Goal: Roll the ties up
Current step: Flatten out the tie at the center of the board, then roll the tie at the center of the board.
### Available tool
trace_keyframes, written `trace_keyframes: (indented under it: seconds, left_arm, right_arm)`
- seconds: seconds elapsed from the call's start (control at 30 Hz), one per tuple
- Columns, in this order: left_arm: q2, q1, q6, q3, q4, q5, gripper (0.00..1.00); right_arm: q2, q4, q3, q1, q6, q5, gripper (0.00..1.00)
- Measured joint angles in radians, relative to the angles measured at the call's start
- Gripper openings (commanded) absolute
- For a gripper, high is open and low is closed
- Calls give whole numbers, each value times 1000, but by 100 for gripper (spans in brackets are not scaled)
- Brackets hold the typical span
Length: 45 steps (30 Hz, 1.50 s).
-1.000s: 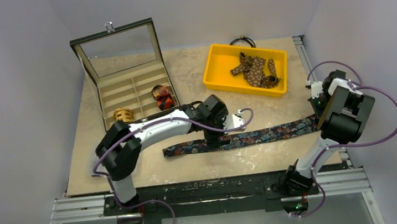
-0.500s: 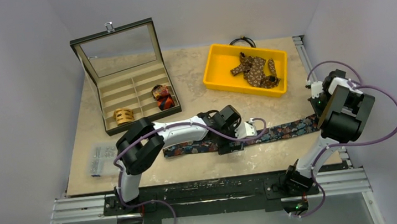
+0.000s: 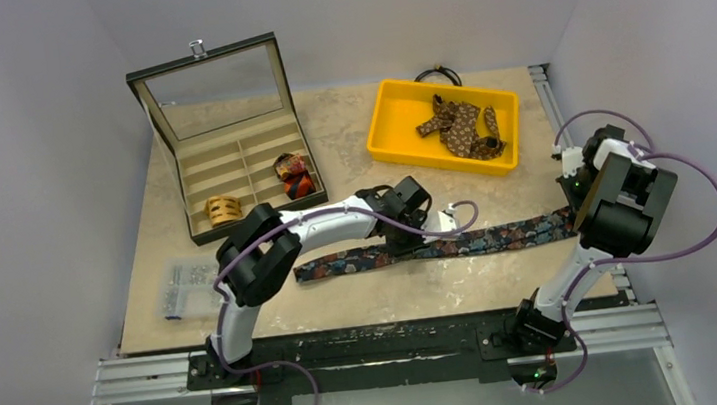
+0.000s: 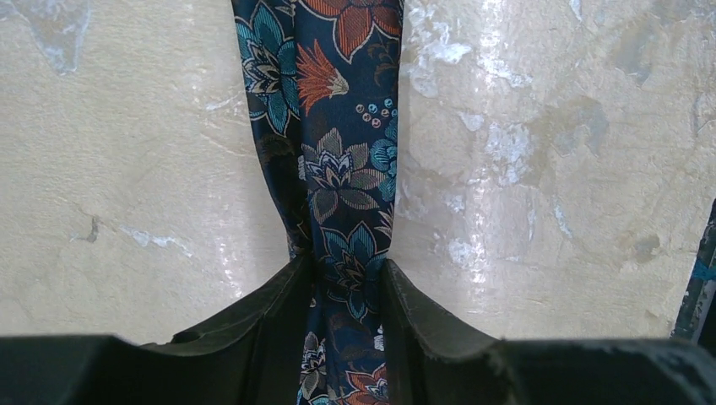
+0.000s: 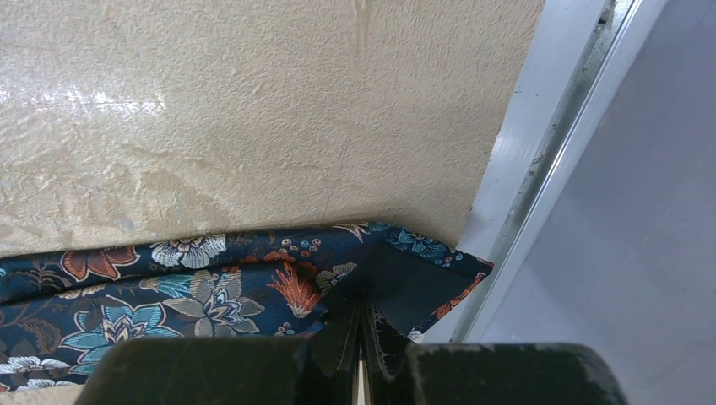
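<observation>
The navy tie (image 3: 484,242) lies flat, left to right, across the near table (image 3: 348,143). The left gripper (image 4: 348,291) is clamped on it partway along, bunching the cloth, and the right gripper (image 5: 361,321) is pinched tight on its wide end at the table's right edge. Well apart, a brown tie (image 3: 462,126) lies heaped in the bin (image 3: 401,123), and a tan coil (image 3: 223,209) and a red coil (image 3: 295,176) sit in separate compartments of the open box (image 3: 230,166).
</observation>
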State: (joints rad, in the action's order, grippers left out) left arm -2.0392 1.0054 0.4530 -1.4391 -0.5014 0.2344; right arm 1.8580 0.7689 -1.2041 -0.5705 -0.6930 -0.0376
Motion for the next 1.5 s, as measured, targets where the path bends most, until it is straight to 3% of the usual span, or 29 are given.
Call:
trace_keyframes:
  seconds: [0.2,0.3,0.4,0.43,0.77,1.03,1.5]
  left_arm:
    - [-14,-59,-1,-29,-58,93,39]
    - [-26,-78,1,-53,-94,148,72]
    - [-23,-86,2,-55,-105,172,93]
    - [-16,-86,3,-47,-102,172,95]
    - [93,-93,64,117,-67,58,100]
    - [116,-97,92,163,-21,-3,73]
    - [111,-159,148,145,-81,66,34]
  right_arm:
    - [0,-1,0,0,0,-3,1]
    - [0,-1,0,0,0,-3,2]
    - [0,-1,0,0,1,-2,1]
    - [1,0,0,0,0,-2,1]
    - [2,1,-2,0,0,-2,1]
    - [2,2,-3,0,0,-2,1]
    - [16,18,-21,0,-1,-4,1]
